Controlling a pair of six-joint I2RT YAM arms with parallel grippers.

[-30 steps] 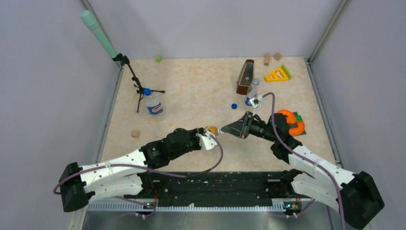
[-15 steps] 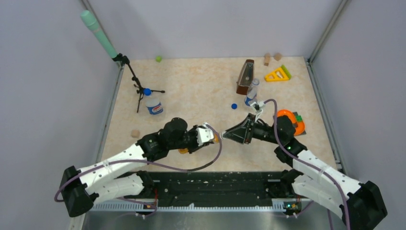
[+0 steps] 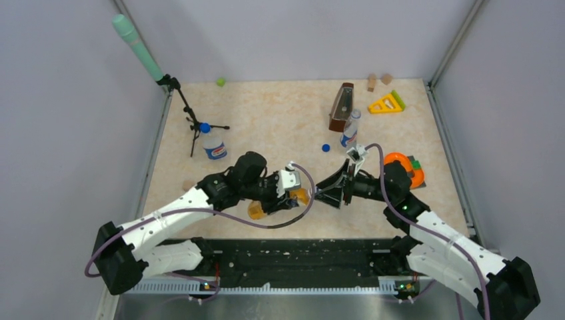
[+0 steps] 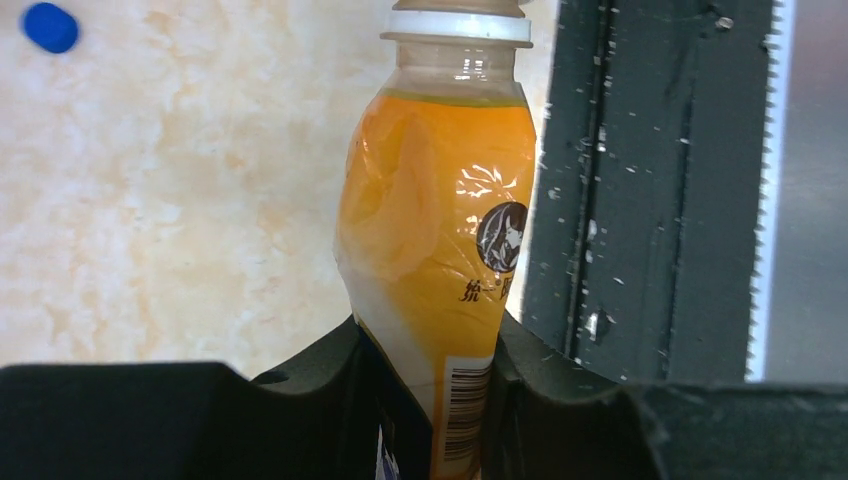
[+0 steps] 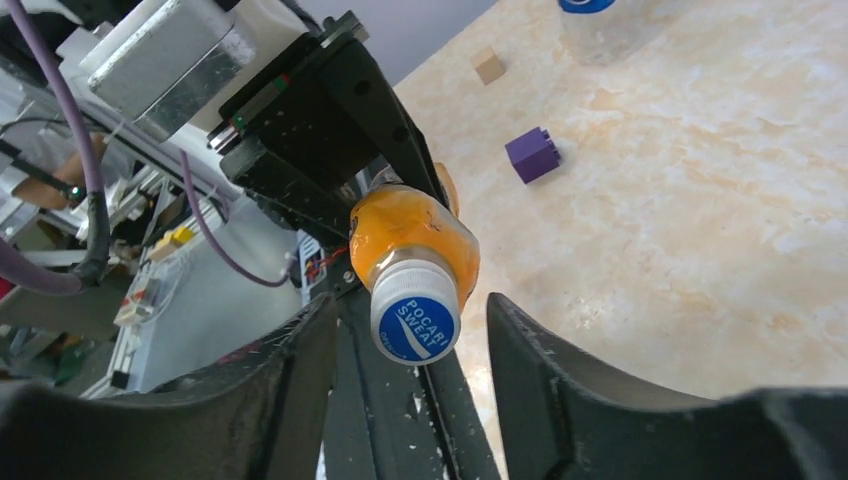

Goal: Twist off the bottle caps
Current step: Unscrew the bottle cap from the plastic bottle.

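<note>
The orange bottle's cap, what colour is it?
White cap with a blue printed top, clearest in right wrist view.

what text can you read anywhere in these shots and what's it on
"POCARI SWEAT": on the blue and white cap of the orange bottle.
Characters beside the round logo on that bottle's label: cut off, unreadable.
Barcode digits: too small to read.
Label on the far-left water bottle: blurred.

Three bottles: one orange bottle [image 4: 440,250], one clear bottle [image 3: 214,145] near the surface's [image 3: 266,113] left edge, and one uncapped bottle [image 3: 349,133] toward the back right.

Three bottle caps: one pale cap [image 5: 415,318], one fitted blue cap [image 3: 204,127], one loose blue cap [image 3: 326,148].

Three tan blocks: two corner blocks [image 3: 372,82] at the back right, one lone block [image 5: 489,65].

One purple cube [image 5: 532,155].

One yellow wedge [image 3: 386,104].
</note>
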